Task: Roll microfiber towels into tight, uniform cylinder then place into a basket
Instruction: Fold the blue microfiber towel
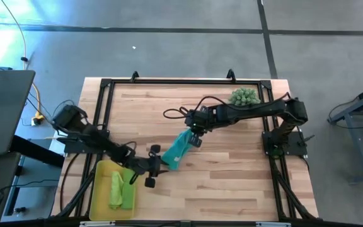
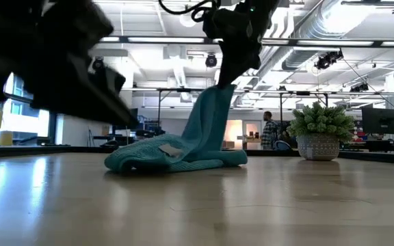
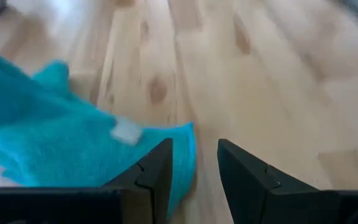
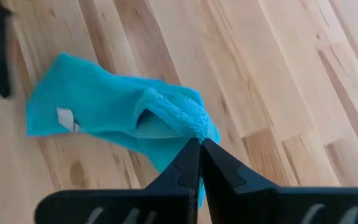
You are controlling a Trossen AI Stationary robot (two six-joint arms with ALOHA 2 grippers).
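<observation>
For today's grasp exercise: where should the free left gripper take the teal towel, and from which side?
Probably the teal towel's low end lying on the table, approached level from the basket side. The right gripper already pinches the raised corner, and the left gripper sits open beside that flat edge.

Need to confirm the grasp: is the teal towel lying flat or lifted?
Partly lifted. The right gripper pinches one end of the teal towel and holds it up; the other end lies bunched on the table.
</observation>
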